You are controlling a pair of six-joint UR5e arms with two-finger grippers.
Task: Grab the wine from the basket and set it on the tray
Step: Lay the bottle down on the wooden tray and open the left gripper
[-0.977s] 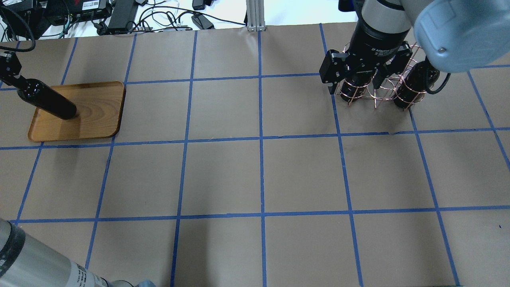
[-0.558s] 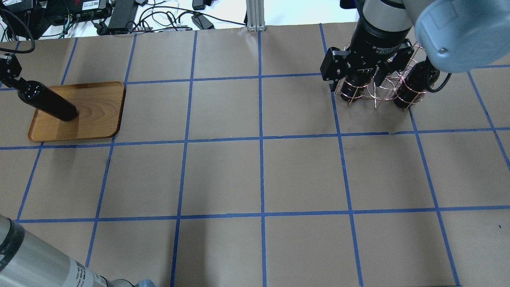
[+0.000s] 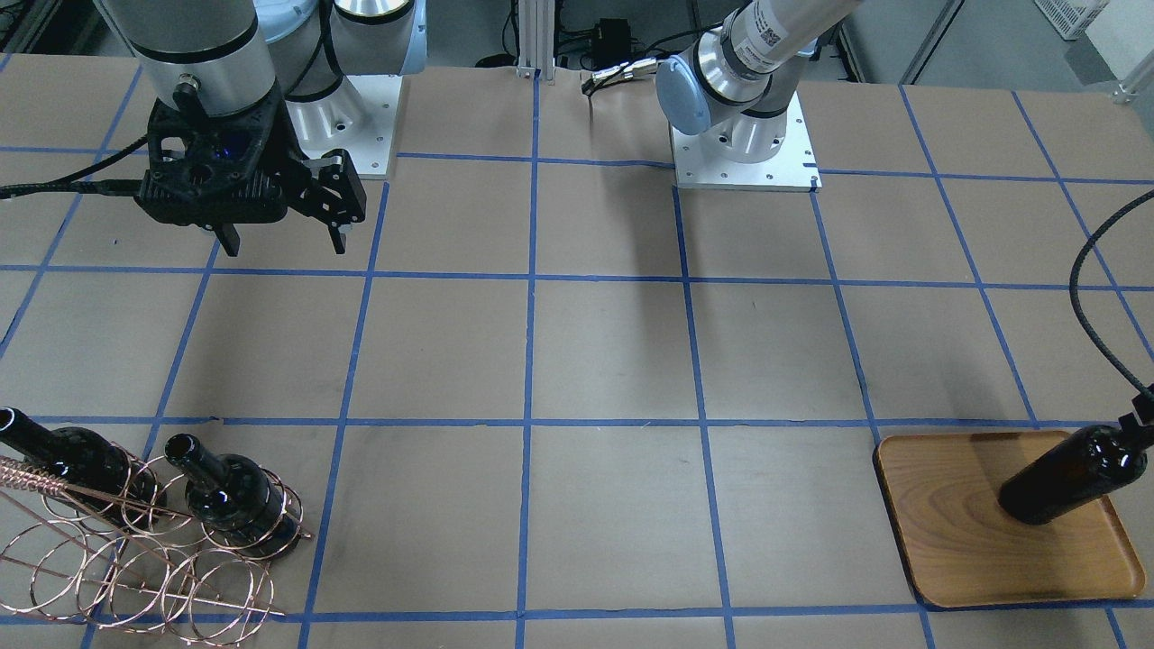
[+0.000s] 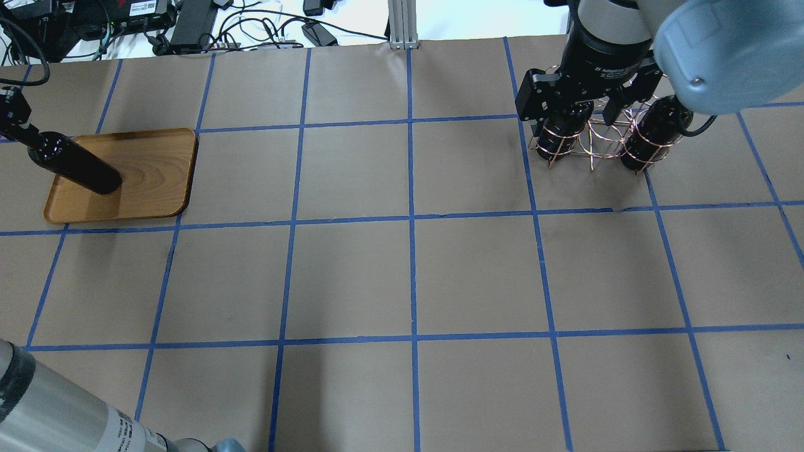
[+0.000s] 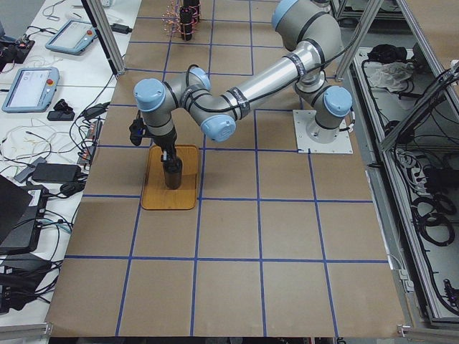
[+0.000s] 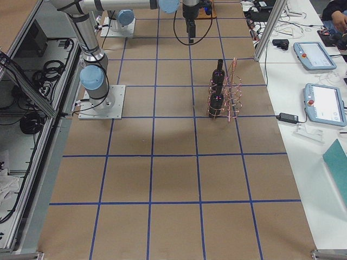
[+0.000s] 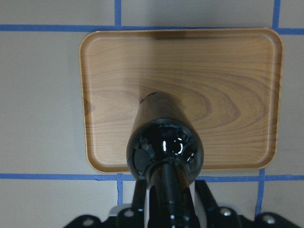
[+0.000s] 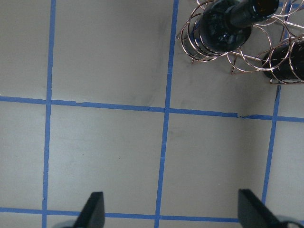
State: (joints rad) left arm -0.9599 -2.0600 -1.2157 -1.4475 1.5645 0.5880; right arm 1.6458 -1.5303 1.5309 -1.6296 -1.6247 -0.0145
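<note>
On the table (image 3: pixel 613 361), the wire basket (image 3: pixel 135 577) holds 2 bottles (image 3: pixel 239 491); well apart, the tray (image 3: pixel 956 559) has 1 bottle (image 3: pixel 1068 473) upright over it. Glass: likely heavy, rigid, slick, breakable, best taken at the narrow neck. The left claw (image 7: pixel 166 192) is opening around that neck; the right claw (image 3: pixel 284 242) hangs spread, empty.

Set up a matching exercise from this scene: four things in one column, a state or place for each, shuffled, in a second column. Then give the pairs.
Things:
1. left gripper
2. right gripper
3. tray
4. basket

States:
A. open, with nothing between its fingers
B. holds two bottles
C. lies under one bottle
D. opening around that bottle's neck

Pairs: 1-D, 2-A, 3-C, 4-B
</note>
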